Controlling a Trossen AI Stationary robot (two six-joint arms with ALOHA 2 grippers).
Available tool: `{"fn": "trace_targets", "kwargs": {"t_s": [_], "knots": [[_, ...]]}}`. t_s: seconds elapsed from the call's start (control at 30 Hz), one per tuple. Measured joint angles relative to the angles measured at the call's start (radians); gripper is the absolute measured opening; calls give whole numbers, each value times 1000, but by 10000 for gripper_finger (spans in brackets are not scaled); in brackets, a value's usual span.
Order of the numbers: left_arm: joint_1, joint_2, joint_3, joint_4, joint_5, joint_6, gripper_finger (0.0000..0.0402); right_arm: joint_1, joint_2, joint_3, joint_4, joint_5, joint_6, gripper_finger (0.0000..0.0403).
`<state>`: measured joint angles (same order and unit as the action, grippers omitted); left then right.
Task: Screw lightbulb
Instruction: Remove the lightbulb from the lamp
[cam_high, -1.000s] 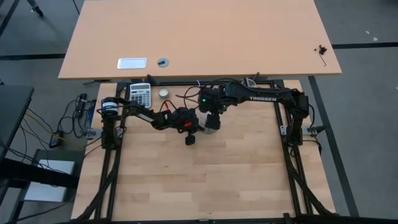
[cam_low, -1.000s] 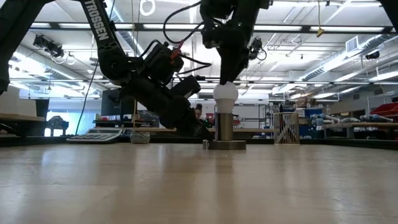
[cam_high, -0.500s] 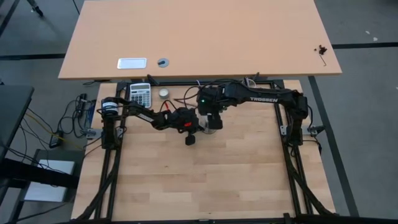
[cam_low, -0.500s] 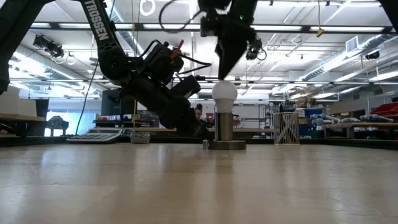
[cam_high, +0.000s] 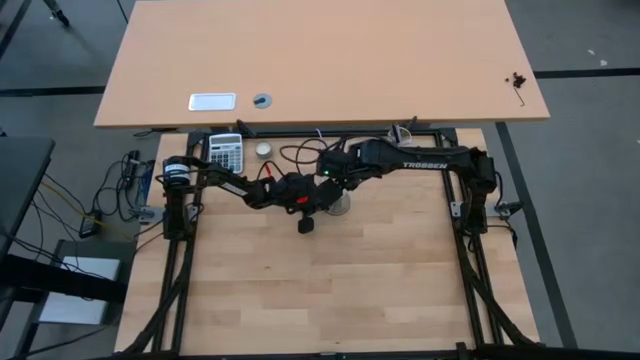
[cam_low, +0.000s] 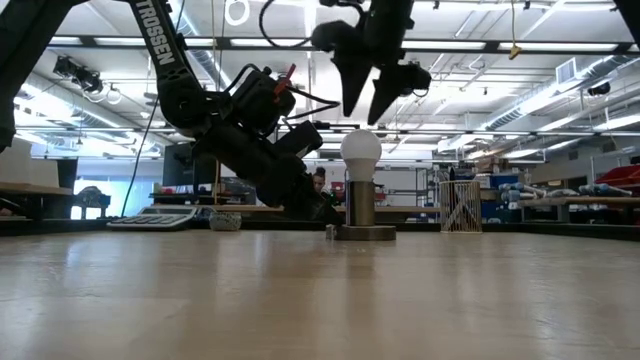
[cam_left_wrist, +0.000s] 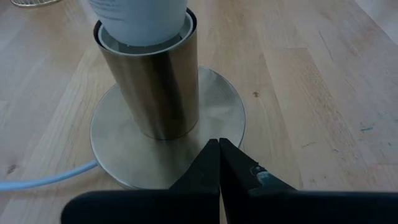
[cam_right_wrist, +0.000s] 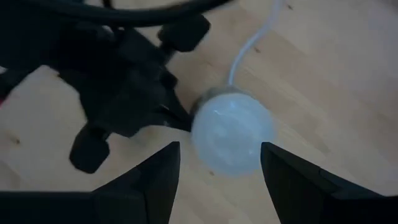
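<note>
Lightbulb (cam_low: 361, 152) sits upright in the metal socket (cam_low: 361, 205), globe up, on the wood desk (cam_low: 320, 300). Right hand (cam_low: 367, 105) hovers directly above the bulb, fingers spread wide, not touching it; bulb is just below the fingertips (cam_right_wrist: 160, 180), between them in the right wrist view. Left hand (cam_left_wrist: 219, 163) is low at the socket's round base (cam_left_wrist: 211, 118), fingers pressed together, tips on the base plate rim, socket right in front of it. White cord (cam_left_wrist: 43, 177) runs off the base. Calculator (cam_high: 226, 152) well behind the left hand.
</note>
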<state>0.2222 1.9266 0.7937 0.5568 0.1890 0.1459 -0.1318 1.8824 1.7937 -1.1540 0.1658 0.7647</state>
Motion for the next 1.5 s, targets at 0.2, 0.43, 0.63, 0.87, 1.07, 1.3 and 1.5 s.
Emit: {"fn": "trace_targets", "kwargs": {"t_s": [0.2, 0.43, 0.63, 0.87, 1.07, 1.3, 1.5], "knots": [[0, 0, 0, 0, 0, 0, 1, -8, -1, -79, 43, 8, 47, 229], [0, 0, 0, 0, 0, 0, 1, -14, -3, -88, 81, 8, -15, 228], [0, 0, 0, -2, 0, 0, 1, -32, -3, -88, 82, -33, -436, 227], [0, 0, 0, -2, 0, 0, 1, -68, -5, -87, 41, -48, -951, 227], [0, 0, 0, -4, 0, 4, 1, -65, -3, -67, 31, -4, -1028, 227], [0, 0, 0, -4, 0, 5, 1, -31, -1, -27, 29, 41, -882, 227], [0, 0, 0, -4, 0, 5, 1, -19, -1, -13, 21, 31, -349, 227]]}}
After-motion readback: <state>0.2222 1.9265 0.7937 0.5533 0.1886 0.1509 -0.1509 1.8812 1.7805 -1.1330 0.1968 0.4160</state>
